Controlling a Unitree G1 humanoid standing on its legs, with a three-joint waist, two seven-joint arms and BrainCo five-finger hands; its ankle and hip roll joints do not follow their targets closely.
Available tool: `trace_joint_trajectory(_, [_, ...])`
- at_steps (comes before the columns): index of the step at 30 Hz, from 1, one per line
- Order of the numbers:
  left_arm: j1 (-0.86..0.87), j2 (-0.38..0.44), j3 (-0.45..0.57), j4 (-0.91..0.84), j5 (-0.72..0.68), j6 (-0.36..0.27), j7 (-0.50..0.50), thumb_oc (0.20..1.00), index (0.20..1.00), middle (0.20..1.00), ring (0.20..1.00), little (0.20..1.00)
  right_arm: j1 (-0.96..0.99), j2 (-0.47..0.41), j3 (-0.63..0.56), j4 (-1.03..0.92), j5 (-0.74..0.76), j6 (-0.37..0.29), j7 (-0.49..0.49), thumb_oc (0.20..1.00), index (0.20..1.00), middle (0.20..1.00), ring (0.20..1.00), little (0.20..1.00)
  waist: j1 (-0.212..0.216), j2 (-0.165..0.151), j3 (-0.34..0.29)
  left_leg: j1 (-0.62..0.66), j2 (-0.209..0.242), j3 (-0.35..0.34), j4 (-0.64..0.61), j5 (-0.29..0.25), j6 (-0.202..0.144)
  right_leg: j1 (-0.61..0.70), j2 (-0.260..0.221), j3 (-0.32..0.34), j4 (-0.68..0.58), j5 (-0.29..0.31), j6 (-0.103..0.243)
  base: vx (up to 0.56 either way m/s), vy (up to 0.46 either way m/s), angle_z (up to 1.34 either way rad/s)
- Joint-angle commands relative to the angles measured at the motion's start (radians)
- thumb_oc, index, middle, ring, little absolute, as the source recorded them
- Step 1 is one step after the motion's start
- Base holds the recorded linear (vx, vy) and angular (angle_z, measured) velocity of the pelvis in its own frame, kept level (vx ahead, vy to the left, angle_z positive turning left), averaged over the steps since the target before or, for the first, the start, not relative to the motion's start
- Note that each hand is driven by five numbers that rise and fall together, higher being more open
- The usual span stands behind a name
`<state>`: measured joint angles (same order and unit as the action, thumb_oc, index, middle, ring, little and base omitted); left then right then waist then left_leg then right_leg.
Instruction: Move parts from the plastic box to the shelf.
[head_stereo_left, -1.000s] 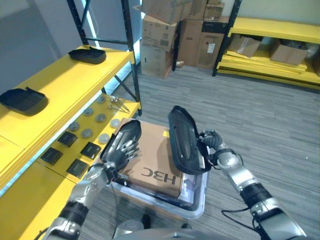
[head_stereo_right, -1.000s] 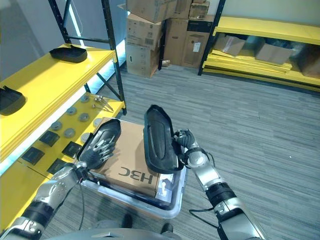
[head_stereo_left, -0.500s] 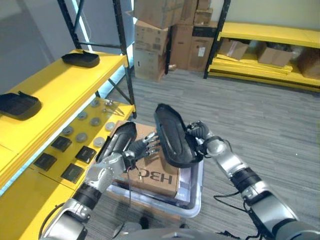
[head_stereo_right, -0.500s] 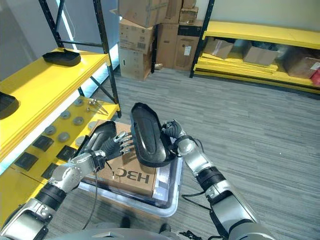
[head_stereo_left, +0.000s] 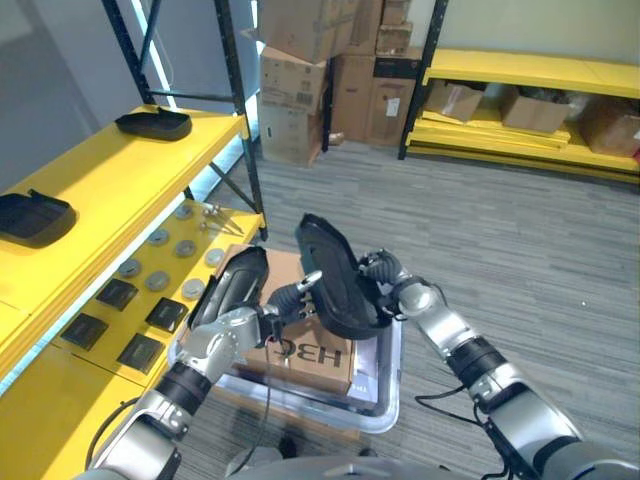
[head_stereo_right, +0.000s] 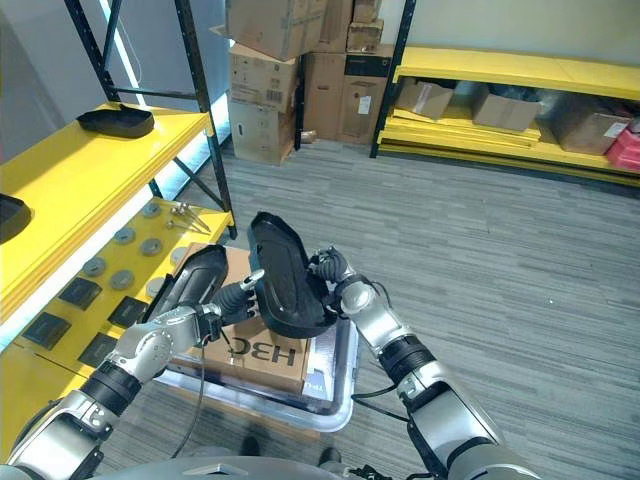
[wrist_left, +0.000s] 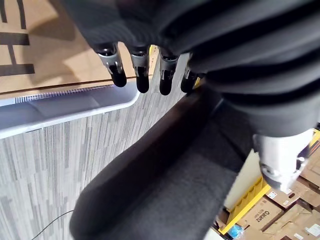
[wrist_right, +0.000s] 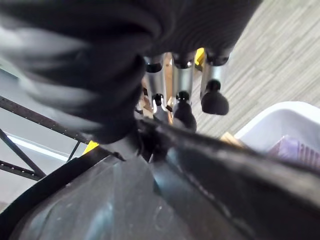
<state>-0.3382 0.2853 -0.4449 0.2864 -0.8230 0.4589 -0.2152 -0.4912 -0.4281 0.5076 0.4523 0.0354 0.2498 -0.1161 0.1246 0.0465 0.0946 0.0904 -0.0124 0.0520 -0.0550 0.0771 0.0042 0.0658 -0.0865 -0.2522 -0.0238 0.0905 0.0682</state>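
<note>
Right above the clear plastic box, the right hand grips a long black moulded plastic part, held up on edge over the brown cardboard carton that sits inside the box. The left hand reaches in from the other side with fingers fairly straight, tips beside the part's edge. Another black part leans just beside the left forearm at the box's edge. Beside the box stands the yellow metal shelf, carrying two more black moulded parts, well apart.
</note>
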Motion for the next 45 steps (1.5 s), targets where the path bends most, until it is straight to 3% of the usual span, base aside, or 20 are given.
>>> trace_joint_trajectory(1, [-0.093,-0.049,-0.062,0.019,-0.033,-0.043,-0.02,1.0,1.0,1.0,1.0,1.0,-0.139,0.053,0.058,0.049,-0.034,-0.034,0.017,0.2,0.2,0.2,0.2,0.2,0.027,-0.047,-0.064,-0.034,0.014,-0.06,-0.011,-0.043,-0.021,0.032,-0.103,0.01,0.0,-0.032,0.107,0.0,0.0,0.0])
trace_joint_trajectory(7, [-0.11,-0.066,-0.106,0.023,0.005,-0.051,-0.013,1.0,1.0,1.0,1.0,1.0,-0.163,0.106,0.108,0.084,-0.054,-0.026,0.015,0.2,0.2,0.2,0.2,0.2,0.035,-0.045,-0.065,-0.031,0.011,-0.068,-0.013,-0.044,-0.02,0.037,-0.105,0.005,-0.001,-0.033,0.107,0.0,0.0,0.0])
trace_joint_trajectory(8, [-0.112,-0.065,-0.117,0.028,0.036,-0.07,-0.027,0.57,0.57,0.57,0.57,0.57,-0.165,0.11,0.117,0.087,-0.054,-0.021,0.012,0.2,0.2,0.2,0.2,0.2,0.035,-0.045,-0.066,-0.031,0.01,-0.069,-0.013,-0.044,-0.02,0.036,-0.105,0.006,0.001,-0.033,0.108,0.0,0.0,0.0])
trace_joint_trajectory(9, [-0.112,-0.061,-0.119,0.024,0.043,-0.073,-0.026,0.423,0.423,0.423,0.423,0.423,-0.165,0.111,0.12,0.087,-0.054,-0.02,0.011,0.2,0.2,0.2,0.2,0.2,0.036,-0.044,-0.066,-0.031,0.01,-0.07,-0.013,-0.044,-0.02,0.036,-0.105,0.005,0.001,-0.034,0.108,0.0,0.0,0.0])
trace_joint_trajectory(10, [-0.115,-0.056,-0.126,0.025,0.06,-0.083,-0.024,0.2,0.2,0.2,0.2,0.2,-0.163,0.111,0.122,0.089,-0.055,-0.02,0.002,0.2,0.2,0.2,0.2,0.2,0.035,-0.043,-0.063,-0.031,0.01,-0.071,-0.014,-0.044,-0.02,0.035,-0.105,0.006,0.002,-0.034,0.109,0.0,0.0,0.0])
trace_joint_trajectory(23, [-0.097,-0.039,-0.118,-0.009,0.034,-0.082,-0.013,0.2,0.2,0.2,0.2,0.2,-0.152,0.082,0.109,0.041,-0.059,0.017,0.013,0.2,0.2,0.2,0.2,0.2,0.03,-0.04,-0.053,-0.023,0.012,-0.069,-0.015,-0.043,-0.021,0.039,-0.106,0.009,0.006,-0.032,0.109,0.0,0.0,0.0])
trace_joint_trajectory(24, [-0.095,-0.043,-0.122,-0.008,0.025,-0.09,-0.002,1.0,1.0,1.0,1.0,1.0,-0.154,0.079,0.11,0.042,-0.077,0.016,0.001,0.2,0.2,0.2,0.2,0.2,0.029,-0.04,-0.052,-0.02,0.012,-0.07,-0.016,-0.043,-0.021,0.04,-0.106,0.009,0.006,-0.031,0.109,0.0,0.0,0.0])
trace_joint_trajectory(29, [-0.108,-0.023,-0.104,-0.036,-0.016,-0.123,0.023,1.0,1.0,1.0,1.0,1.0,-0.218,0.022,0.123,0.038,-0.142,0.032,-0.021,0.2,0.2,0.2,0.2,0.2,0.035,-0.039,-0.05,-0.017,0.013,-0.075,-0.017,-0.041,-0.025,0.047,-0.107,0.006,0.002,-0.029,0.111,0.0,0.0,0.0])
trace_joint_trajectory(34, [-0.149,0.01,-0.027,-0.096,-0.068,-0.091,0.066,1.0,1.0,1.0,1.0,1.0,-0.288,-0.047,0.098,0.053,-0.092,0.021,-0.04,0.2,0.2,0.2,0.2,0.2,0.045,-0.038,-0.057,-0.016,0.012,-0.088,-0.018,-0.038,-0.025,0.053,-0.106,-0.003,0.002,-0.027,0.107,0.01,0.003,0.0])
trace_joint_trajectory(45, [-0.175,-0.027,-0.002,-0.013,-0.013,-0.087,0.054,1.0,1.0,1.0,1.0,1.0,-0.274,-0.024,0.057,0.099,-0.068,-0.014,-0.045,0.2,0.2,0.2,0.2,0.2,0.038,-0.035,-0.068,-0.021,0.011,-0.092,-0.018,-0.042,-0.023,0.048,-0.104,0.001,0.005,-0.033,0.103,0.01,0.003,0.0])
